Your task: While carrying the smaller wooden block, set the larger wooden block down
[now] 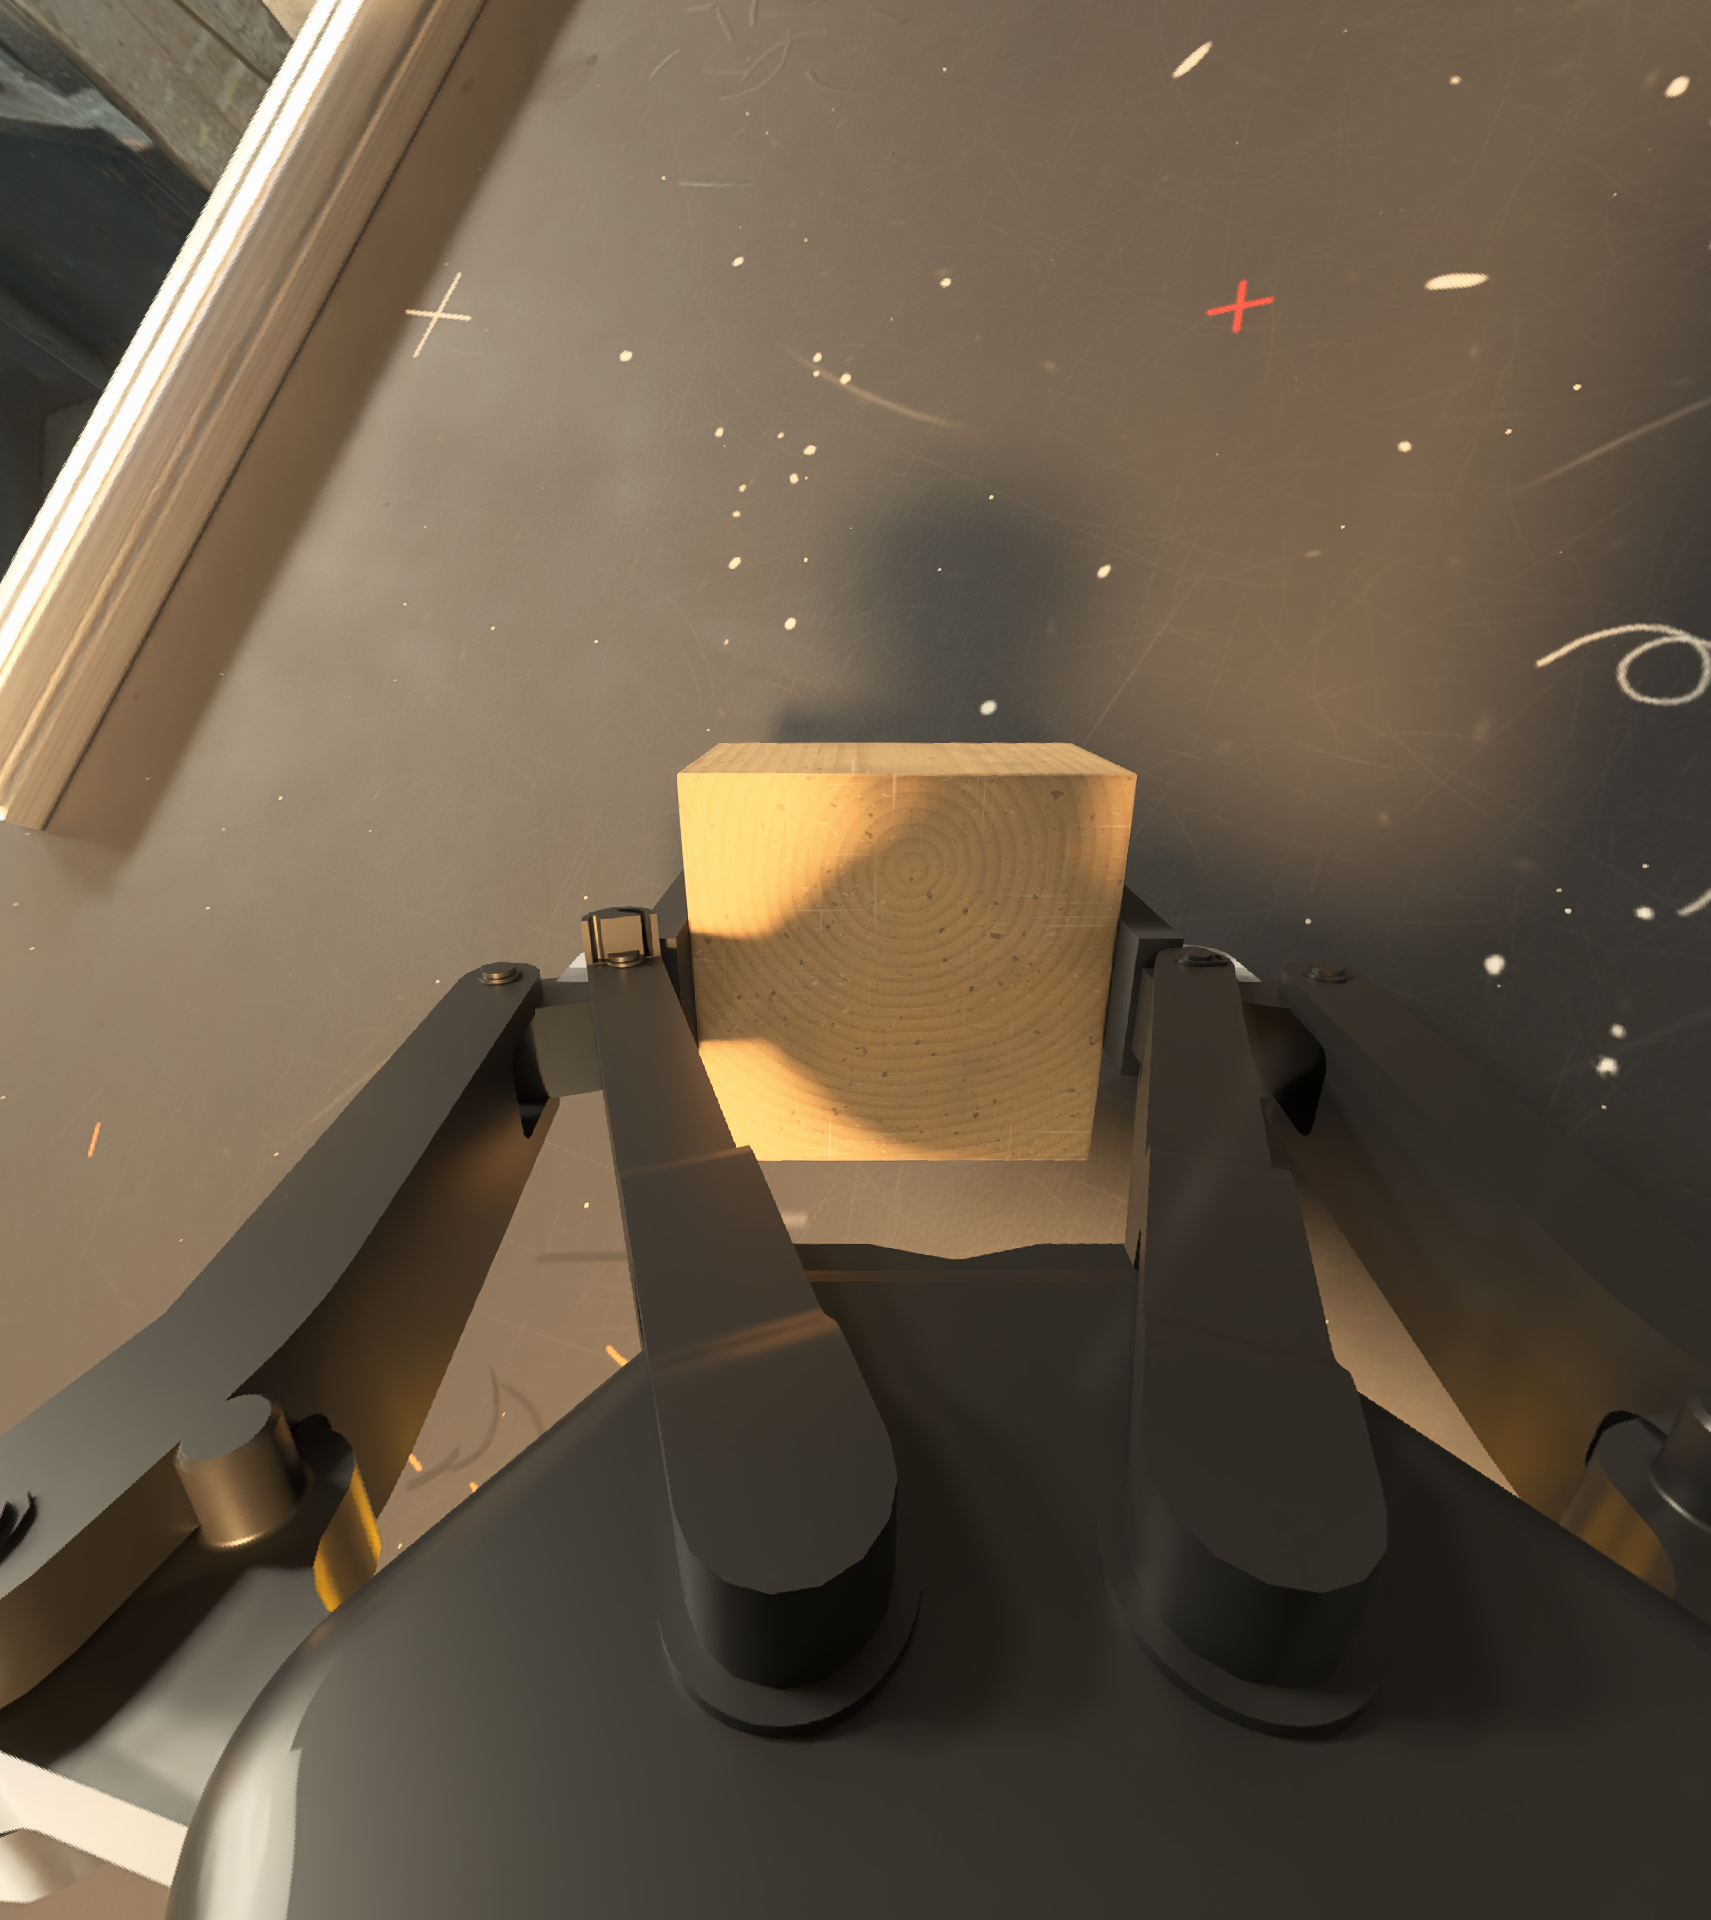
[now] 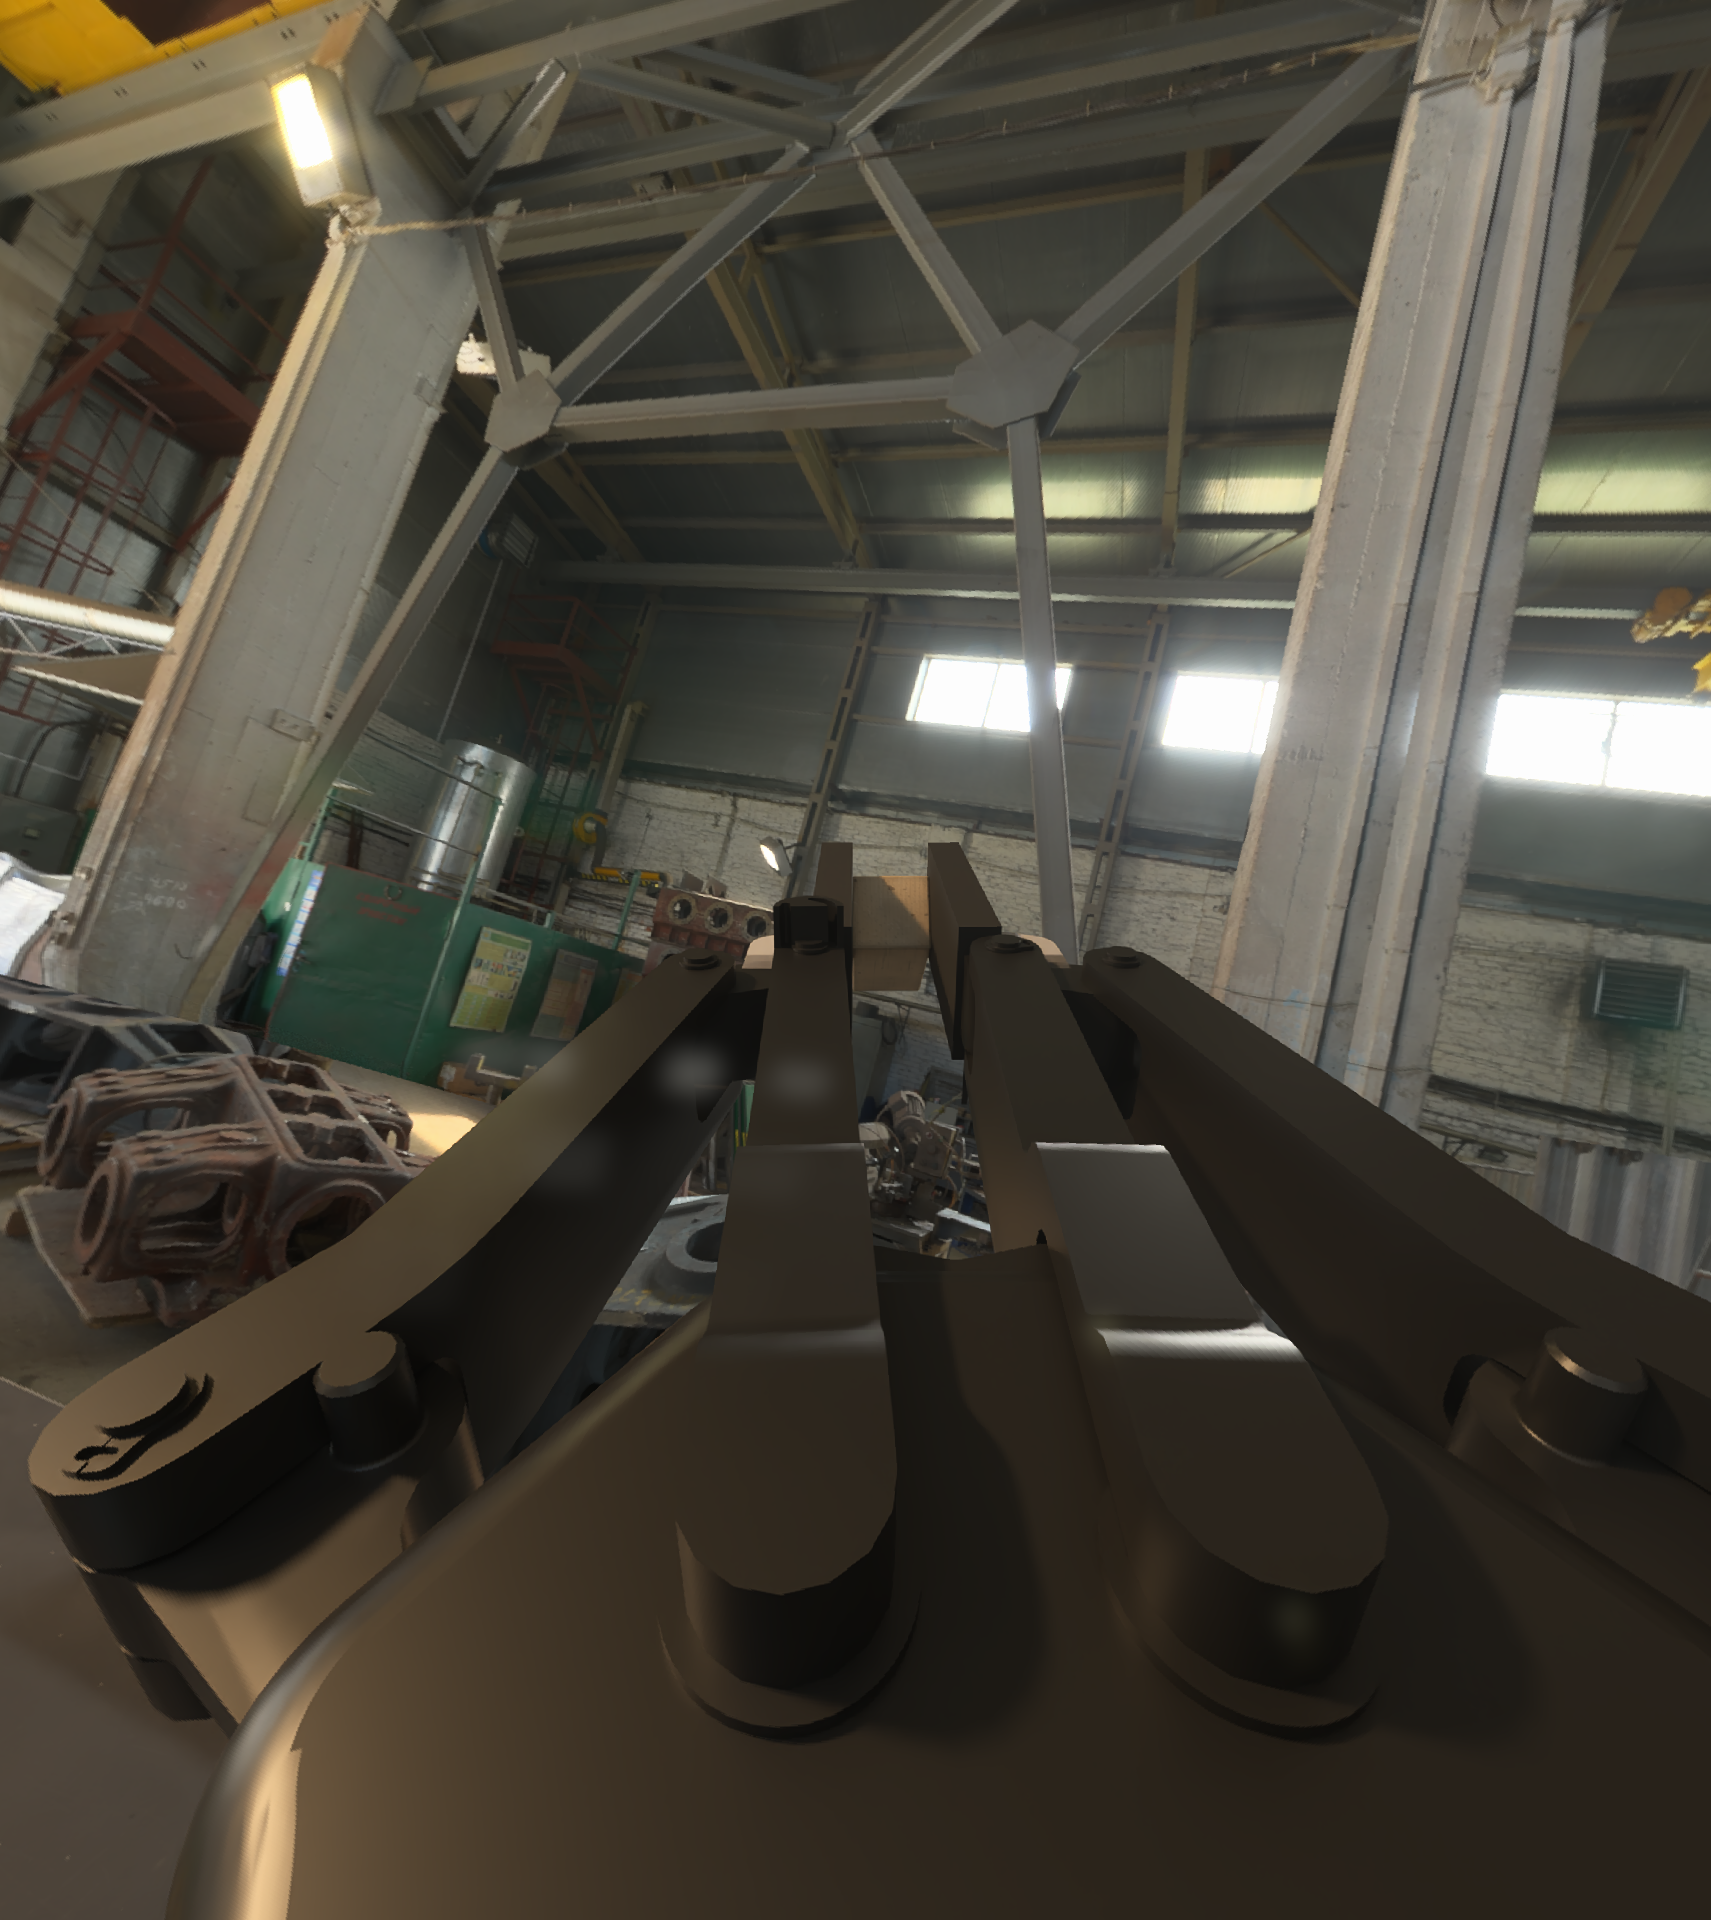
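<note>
while the left gripper (image 1: 908,977) pinches the larger wooden block (image 1: 901,951) just above the dark speckled table (image 1: 934,364), the right gripper (image 2: 890,914), raised toward the hall's roof, clamps the smaller wooden block (image 2: 890,932).

Two wooden blocks are counted: one larger block (image 1: 903,956), one smaller block (image 2: 890,933). Two end effectors are seen, the left end effector (image 1: 908,997) and the right end effector (image 2: 890,914), each with two fingers. One table (image 1: 1038,416) is seen, marked with one red cross (image 1: 1238,305). Three windows (image 2: 1620,743) are counted.
</note>
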Motion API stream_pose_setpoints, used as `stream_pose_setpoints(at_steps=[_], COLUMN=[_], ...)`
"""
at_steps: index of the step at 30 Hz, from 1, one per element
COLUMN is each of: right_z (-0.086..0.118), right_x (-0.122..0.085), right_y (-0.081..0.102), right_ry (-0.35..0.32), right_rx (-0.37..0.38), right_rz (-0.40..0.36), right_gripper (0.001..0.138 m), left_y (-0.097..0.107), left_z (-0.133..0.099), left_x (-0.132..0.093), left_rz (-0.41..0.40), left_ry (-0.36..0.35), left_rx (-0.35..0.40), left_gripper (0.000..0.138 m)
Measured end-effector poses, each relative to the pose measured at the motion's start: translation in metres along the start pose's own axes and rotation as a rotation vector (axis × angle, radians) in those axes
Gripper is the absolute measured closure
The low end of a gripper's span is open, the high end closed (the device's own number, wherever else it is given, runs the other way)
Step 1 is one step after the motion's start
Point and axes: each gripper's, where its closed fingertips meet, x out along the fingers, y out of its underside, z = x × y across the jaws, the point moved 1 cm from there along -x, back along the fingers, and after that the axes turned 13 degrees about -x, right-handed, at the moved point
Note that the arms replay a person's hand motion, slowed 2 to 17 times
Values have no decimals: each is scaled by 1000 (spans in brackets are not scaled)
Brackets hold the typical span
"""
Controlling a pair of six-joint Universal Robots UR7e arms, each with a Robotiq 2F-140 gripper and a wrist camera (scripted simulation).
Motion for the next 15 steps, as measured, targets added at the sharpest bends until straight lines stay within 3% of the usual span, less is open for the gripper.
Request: stream_pose_setpoints(at_steps=[6,15], right_z=[-5,-13], right_x=[-3,-7], right_y=[14,51], right_ry=[15,33], right_rx=[-5,6], right_rz=[19,90], right_gripper=[120,120], left_y=[1,1], left_z=[-3,-3], left_x=[9,11], left_rz=[11,8], left_ry=[13,32], left_rx=[5,-16], left_gripper=[58,58])
